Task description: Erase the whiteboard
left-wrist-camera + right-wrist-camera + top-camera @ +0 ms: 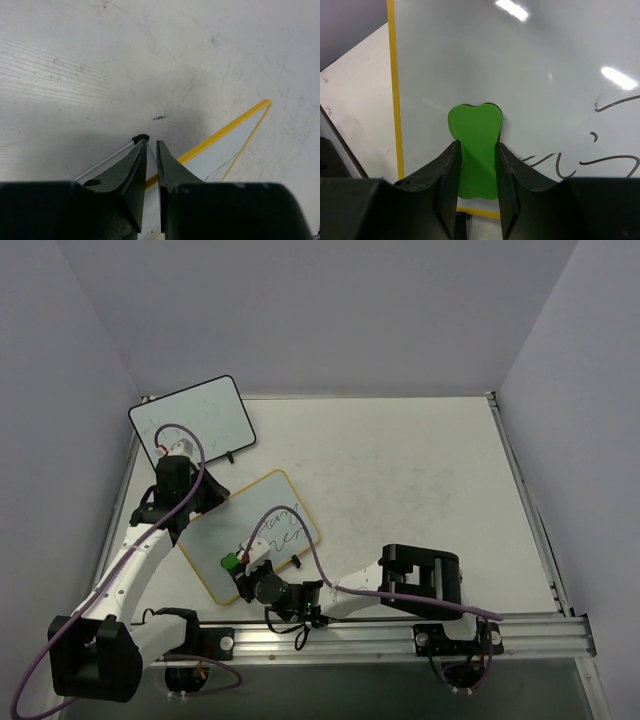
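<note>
The whiteboard with a yellow rim lies tilted on the table left of centre, black handwriting on its right part. My right gripper is shut on a green eraser that is pressed flat on the board's near left part. In the right wrist view the eraser sticks out past the fingers, with the board's rim to its left and pen strokes to its right. My left gripper is shut, its tips at the board's far left rim, beside a small black foot.
A second whiteboard with a black rim and faint scribbles leans at the back left corner. The table is scuffed white, with raised edges at the sides. A metal rail carrying the arm bases runs along the near edge.
</note>
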